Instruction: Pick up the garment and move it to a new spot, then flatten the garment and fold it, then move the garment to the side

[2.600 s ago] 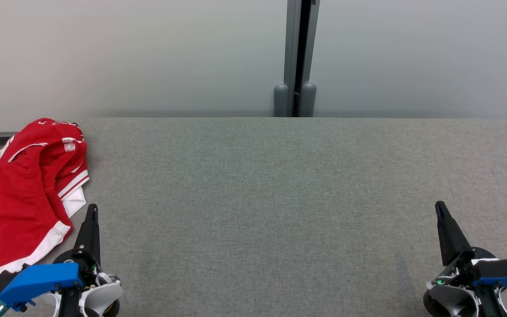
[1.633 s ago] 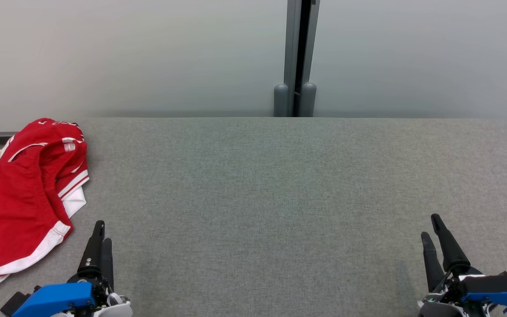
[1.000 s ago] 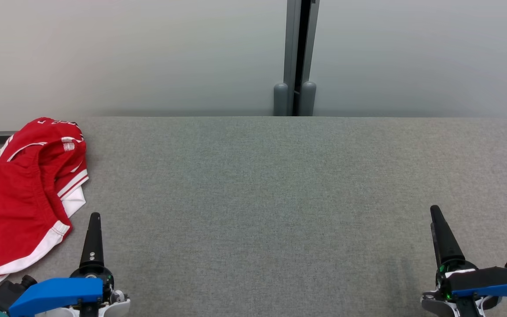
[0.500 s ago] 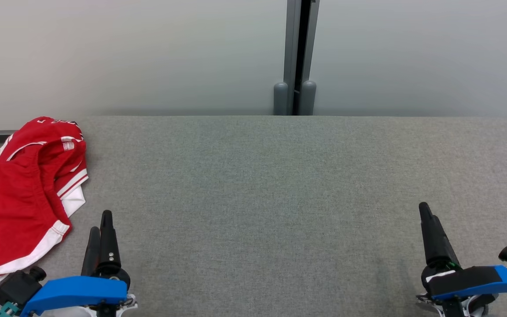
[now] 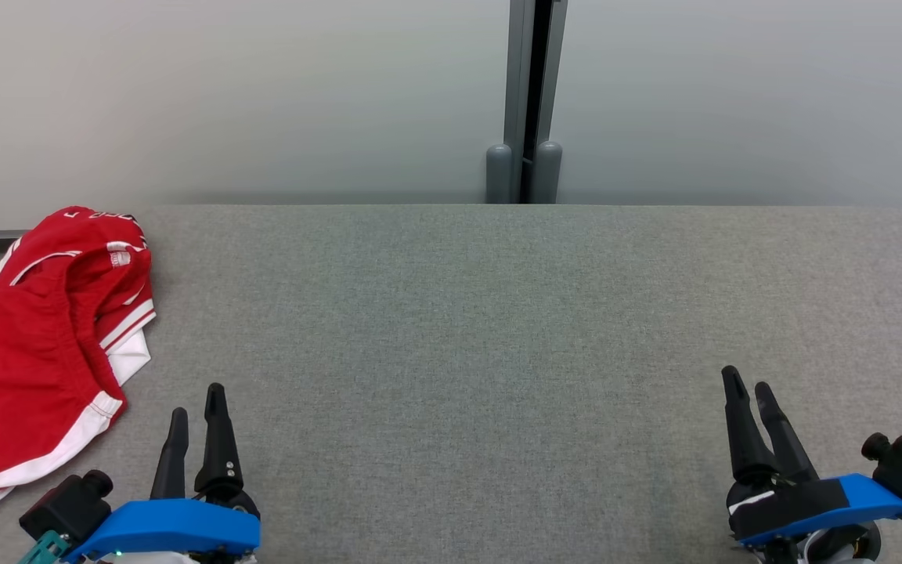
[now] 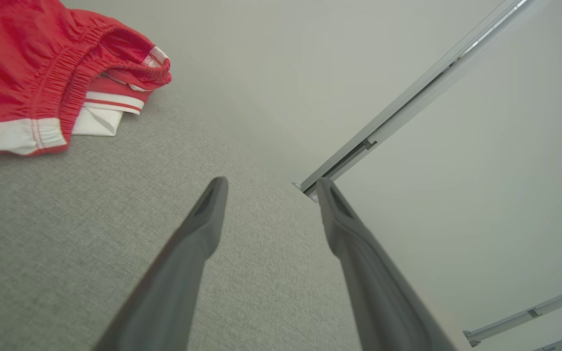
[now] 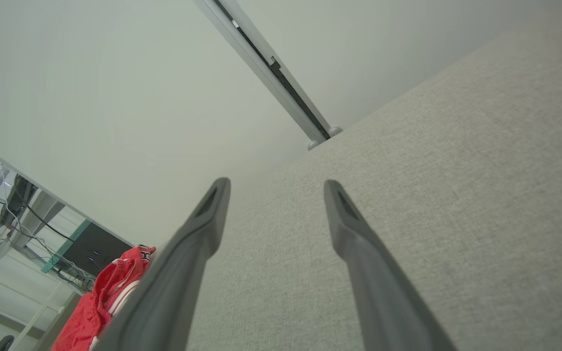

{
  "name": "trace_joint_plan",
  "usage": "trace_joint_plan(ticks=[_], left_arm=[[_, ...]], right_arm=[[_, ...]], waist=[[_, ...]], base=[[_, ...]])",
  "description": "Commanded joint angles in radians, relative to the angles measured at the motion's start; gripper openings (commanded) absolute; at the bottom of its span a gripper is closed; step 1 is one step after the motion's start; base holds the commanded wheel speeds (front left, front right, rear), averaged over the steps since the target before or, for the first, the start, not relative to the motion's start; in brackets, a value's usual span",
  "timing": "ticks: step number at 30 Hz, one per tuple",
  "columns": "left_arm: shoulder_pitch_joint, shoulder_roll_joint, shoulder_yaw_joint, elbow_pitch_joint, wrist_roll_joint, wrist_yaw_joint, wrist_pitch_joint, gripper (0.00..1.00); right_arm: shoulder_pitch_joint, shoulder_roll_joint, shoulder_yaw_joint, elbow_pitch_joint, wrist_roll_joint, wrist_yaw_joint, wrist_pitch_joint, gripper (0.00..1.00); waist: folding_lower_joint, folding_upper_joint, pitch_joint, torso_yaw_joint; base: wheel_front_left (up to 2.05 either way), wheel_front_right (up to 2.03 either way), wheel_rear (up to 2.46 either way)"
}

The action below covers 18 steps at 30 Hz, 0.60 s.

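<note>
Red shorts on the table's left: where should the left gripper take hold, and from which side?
Pinch the white-trimmed hem corner of the red shorts, bringing the left gripper in from the table-centre side, low over the table. That stitched edge faces the open gripper and looks firmer than the loose middle.

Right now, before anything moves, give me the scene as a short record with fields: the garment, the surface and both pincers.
garment: red shorts with white trim, bunched up, not folded
garment place: left end of the grey fabric-covered table
left pincer: open, empty, near the shorts but not touching them
right pincer: open, empty, over bare fabric at the table's right side
task stage: garment not yet picked up
</note>
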Motion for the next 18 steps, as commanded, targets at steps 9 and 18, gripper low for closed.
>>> trace_joint_plan(ticks=[9, 18], left_arm=[[0.002, 0.007, -0.017, 0.021, 0.135, 0.003, -0.035, 1.0], [0.004, 0.008, -0.028, 0.045, 0.219, 0.002, -0.058, 1.0]], right_arm=[[-0.007, -0.009, 0.014, 0.008, -0.143, 0.002, -0.035, 1.0], [-0.013, -0.009, 0.021, 0.034, -0.251, 0.002, -0.059, 1.0]], waist=[[0.0, -0.0001, 0.003, 0.001], [0.0, -0.0001, 0.007, 0.0]], base=[[0.0, 0.0, 0.0], [0.0, 0.0, 0.0]])
